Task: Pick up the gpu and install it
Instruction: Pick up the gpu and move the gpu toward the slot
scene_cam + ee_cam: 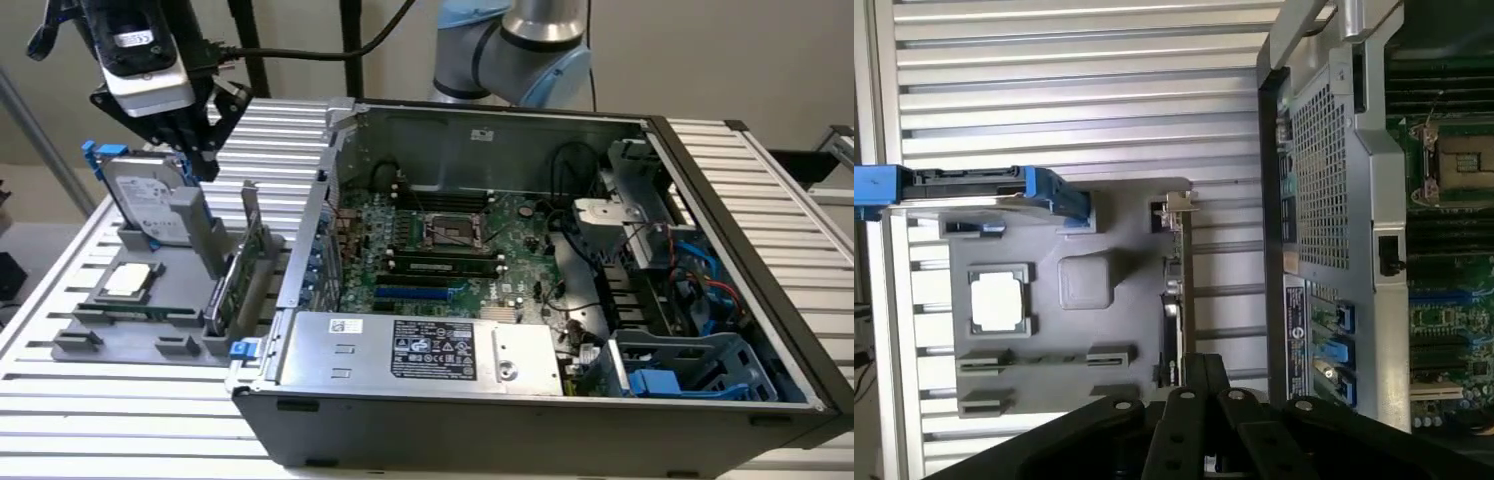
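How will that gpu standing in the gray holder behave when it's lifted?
Probably stiff: the gpu is a thin flat board. Standing on edge in the gray holder, it could tip if pushed sideways. Thin, so likely light.

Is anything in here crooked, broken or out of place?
Nothing stands out. The gpu stands upright on edge in the grey holder, the hard drive upright beside it, the processor flat in its pocket. The computer case lies open, apparently on purpose.
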{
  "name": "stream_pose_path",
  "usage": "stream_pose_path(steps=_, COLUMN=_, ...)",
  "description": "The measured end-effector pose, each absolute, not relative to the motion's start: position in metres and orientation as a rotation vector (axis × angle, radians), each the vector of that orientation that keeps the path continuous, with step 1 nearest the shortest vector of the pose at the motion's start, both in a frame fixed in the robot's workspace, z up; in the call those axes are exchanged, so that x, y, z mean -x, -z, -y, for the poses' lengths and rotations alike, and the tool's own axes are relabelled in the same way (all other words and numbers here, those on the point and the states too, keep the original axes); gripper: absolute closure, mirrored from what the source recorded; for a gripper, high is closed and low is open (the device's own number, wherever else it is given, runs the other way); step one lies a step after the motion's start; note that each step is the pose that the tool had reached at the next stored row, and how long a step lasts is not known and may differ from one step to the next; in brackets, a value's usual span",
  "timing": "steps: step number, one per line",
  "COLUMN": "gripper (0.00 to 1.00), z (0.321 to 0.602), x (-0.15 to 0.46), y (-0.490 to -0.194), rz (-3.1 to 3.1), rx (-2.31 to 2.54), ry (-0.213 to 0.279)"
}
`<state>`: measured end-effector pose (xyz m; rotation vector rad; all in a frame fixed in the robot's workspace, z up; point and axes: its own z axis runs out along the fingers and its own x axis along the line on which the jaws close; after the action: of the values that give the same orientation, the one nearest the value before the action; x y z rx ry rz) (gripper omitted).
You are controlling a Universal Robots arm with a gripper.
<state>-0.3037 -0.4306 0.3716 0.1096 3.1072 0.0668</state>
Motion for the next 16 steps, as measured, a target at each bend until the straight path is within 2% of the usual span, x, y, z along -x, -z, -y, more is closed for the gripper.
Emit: stream_pose_path(steps=16, gripper=1.00, z=0.4306, x=0.3142, y=-0.3680, rz=-3.109, rx=-0.110, ry=-0.066)
